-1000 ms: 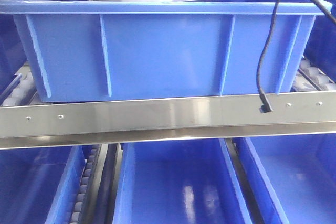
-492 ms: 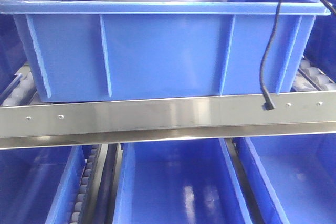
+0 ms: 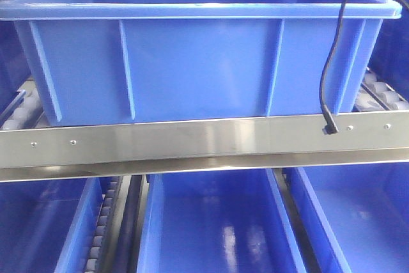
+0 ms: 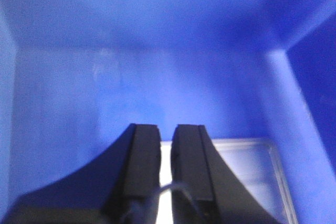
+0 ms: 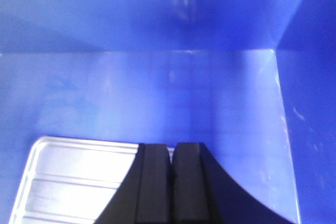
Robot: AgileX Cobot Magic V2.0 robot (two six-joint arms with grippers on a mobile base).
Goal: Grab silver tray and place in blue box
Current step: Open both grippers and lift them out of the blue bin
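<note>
Both grippers, left (image 4: 167, 145) and right (image 5: 170, 156), pinching silver tray (image 5: 79, 182) rim above blue box (image 3: 204, 62).

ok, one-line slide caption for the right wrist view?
Right gripper closed on the rim of the silver tray, above the blue box.

The silver tray (image 5: 79, 182) is held above the blue box (image 3: 198, 68).

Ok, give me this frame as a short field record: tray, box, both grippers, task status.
silver tray: held above the blue box, hidden in the front view
blue box: on the roller shelf
left gripper: above the box, fingers nearly closed over the tray's edge
right gripper: above the box, fingers together over the tray's rim
status: tray held above the box, release not confirmed
</note>
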